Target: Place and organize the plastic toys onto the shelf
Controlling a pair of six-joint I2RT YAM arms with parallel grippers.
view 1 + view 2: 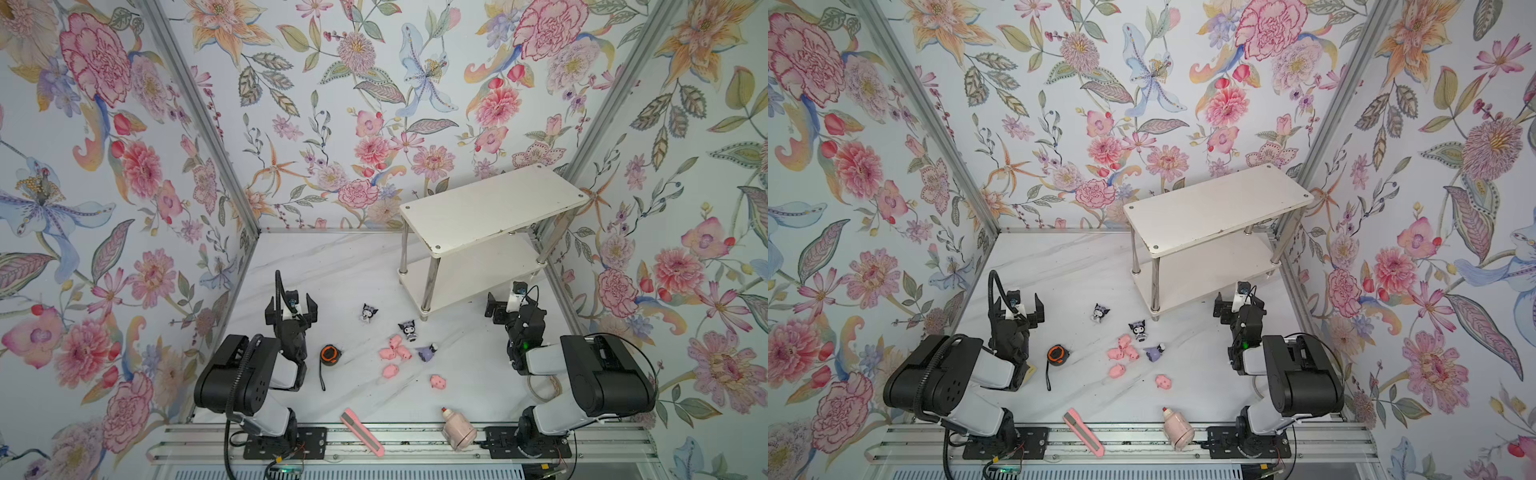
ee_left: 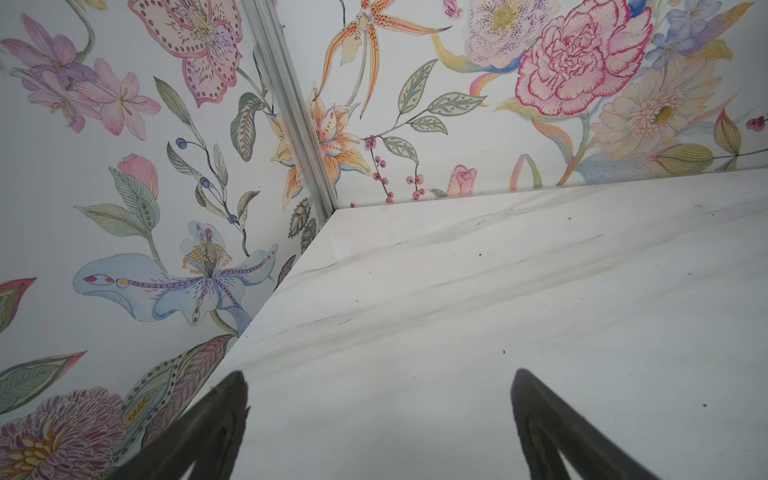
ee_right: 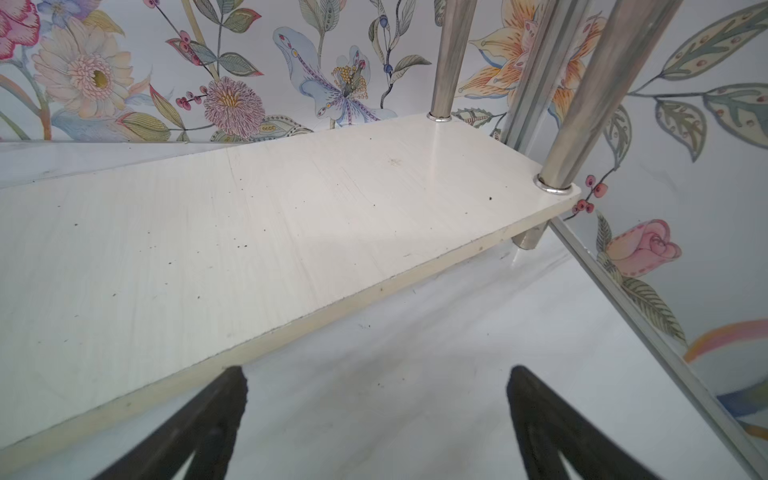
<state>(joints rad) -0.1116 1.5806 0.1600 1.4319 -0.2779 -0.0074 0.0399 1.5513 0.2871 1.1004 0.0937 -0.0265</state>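
The plastic toys lie loose on the marble table in both top views. Several pink pigs [image 1: 390, 370] [image 1: 1117, 370] cluster at mid-table, one pig [image 1: 437, 381] off to the right. Two purple-white horned figurines [image 1: 368, 312] [image 1: 408, 329] stand upright and a third [image 1: 428, 352] lies on its side. The white two-tier shelf [image 1: 494, 208] [image 1: 1217, 208] stands at the back right with both boards bare. My left gripper [image 1: 291, 306] [image 2: 379, 374] is open over bare table, left of the toys. My right gripper [image 1: 505, 304] [image 3: 377, 369] is open and holds nothing, just in front of the shelf's lower board [image 3: 249, 228].
A black-and-orange tape measure [image 1: 330, 354] lies beside the left arm. A pink box cutter [image 1: 361, 432] and a pale pink bottle with a red cap [image 1: 457, 428] rest at the front edge. Floral walls close in on the left, back and right.
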